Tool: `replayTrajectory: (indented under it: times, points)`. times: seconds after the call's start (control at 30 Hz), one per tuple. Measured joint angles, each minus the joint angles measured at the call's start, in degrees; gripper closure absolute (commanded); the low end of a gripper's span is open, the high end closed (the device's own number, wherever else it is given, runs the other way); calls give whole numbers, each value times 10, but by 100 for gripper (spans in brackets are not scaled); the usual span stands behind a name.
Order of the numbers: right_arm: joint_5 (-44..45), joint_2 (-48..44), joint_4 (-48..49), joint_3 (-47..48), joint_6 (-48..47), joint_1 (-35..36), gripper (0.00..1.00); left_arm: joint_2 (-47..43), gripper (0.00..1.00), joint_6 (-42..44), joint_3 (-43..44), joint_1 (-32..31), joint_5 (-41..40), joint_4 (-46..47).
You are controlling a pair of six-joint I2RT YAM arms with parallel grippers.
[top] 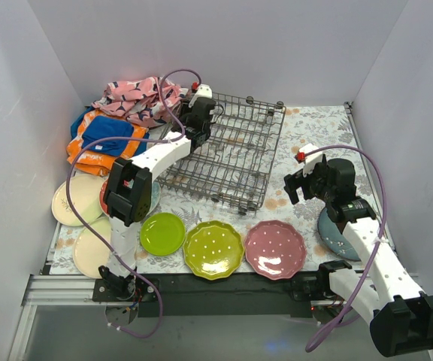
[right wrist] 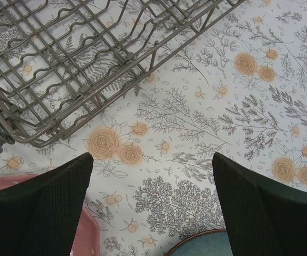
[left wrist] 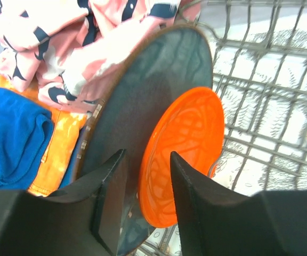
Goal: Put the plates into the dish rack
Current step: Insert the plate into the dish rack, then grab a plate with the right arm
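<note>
Orange plate [left wrist: 183, 154] on edge inside part-open left hand [left wrist: 147, 154], right hand [right wrist: 152, 157] wide open, empty

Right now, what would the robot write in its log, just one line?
left gripper: astride orange plate beside blue-grey plate, at dish rack, grip unclear | right gripper: open, empty, over floral tablecloth
</note>
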Motion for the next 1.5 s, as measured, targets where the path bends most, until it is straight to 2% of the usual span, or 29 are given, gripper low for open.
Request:
replayTrajectory:
  times: [0.27, 0.4, 0.6, 0.8, 1.0, 1.17, 1.3, 1.5]
  points:
    - [-40, -9, -24, 0, -35, -2, 2, -45, 47, -57, 31, -1, 61, -74]
    - [-66, -13, -60, 2, -66, -2, 2, -90, 39, -99, 34, -1, 121, -121]
    - [-115, -17, -134, 14, -129, -2, 2, -177, 35, -159, 16, -1, 218, -170]
    - [-171, -20, -223, 35, -218, -2, 2, -293, 34, -218, -52, -1, 308, -199]
    - [-219, -15, -309, 43, -328, -2, 2, -408, 33, -280, -160, -1, 394, -211]
    - [-246, 28, -355, 43, -402, -2, 5, -494, 33, -328, -262, -1, 464, -207]
    - [-258, 93, -367, 45, -415, -2, 12, -553, 33, -367, -338, -1, 505, -195]
    - [-267, 201, -373, 64, -400, -2, 15, -610, 33, -419, -417, -1, 557, -166]
